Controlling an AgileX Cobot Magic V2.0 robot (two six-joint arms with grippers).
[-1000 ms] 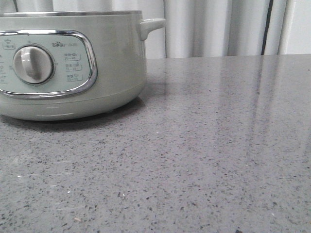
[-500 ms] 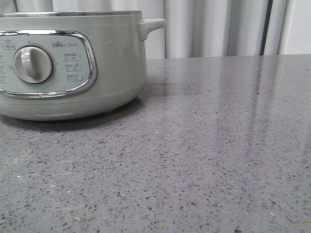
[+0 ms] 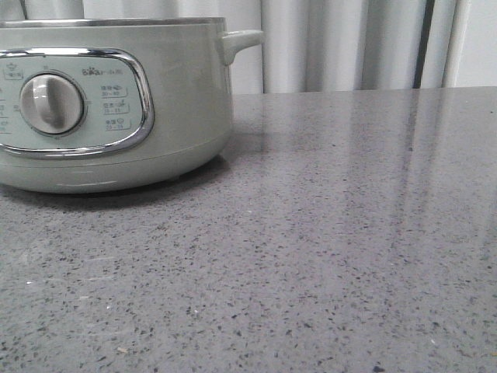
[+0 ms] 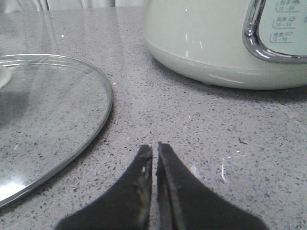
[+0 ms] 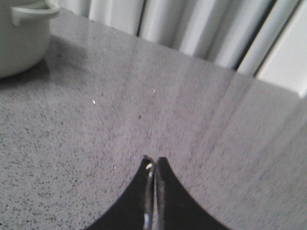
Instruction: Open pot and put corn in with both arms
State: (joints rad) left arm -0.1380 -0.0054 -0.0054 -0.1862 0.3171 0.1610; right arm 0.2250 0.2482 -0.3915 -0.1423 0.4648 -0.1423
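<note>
Grey speckled stone countertop (image 3: 326, 256) fills the foreground of the front view and bears every object shown. Nearest in the left wrist view, the left gripper (image 4: 154, 149) hangs low over the countertop with its two dark fingers drawn almost together, only a thin slit between the tips and nothing between them. Just beyond the left gripper, to one side, a clear glass lid (image 4: 53, 120) with a thin metal rim lies flat on the stone, apart from the fingers. Farther on stands the pot (image 4: 211, 43), a pale grey-green electric cooker, its lower wall and the chrome edge of its control panel (image 4: 283, 28) showing; the lid and the pot are near each other but not touching.

In the right wrist view, the right gripper (image 5: 153, 165) likewise has its fingers pressed nearly tip to tip, holding nothing, over bare countertop. The pot's small side handle (image 5: 33, 10) appears at the far corner of that view, well apart from the right gripper.

In the front view the pot sits at the left on the countertop, upright, with a round silver dial (image 3: 51, 103) in the chrome-framed panel and a metal rim (image 3: 116, 22) at the top. Behind the countertop hang pale pleated curtains (image 3: 342, 43). The corn appears in none of the three views.
</note>
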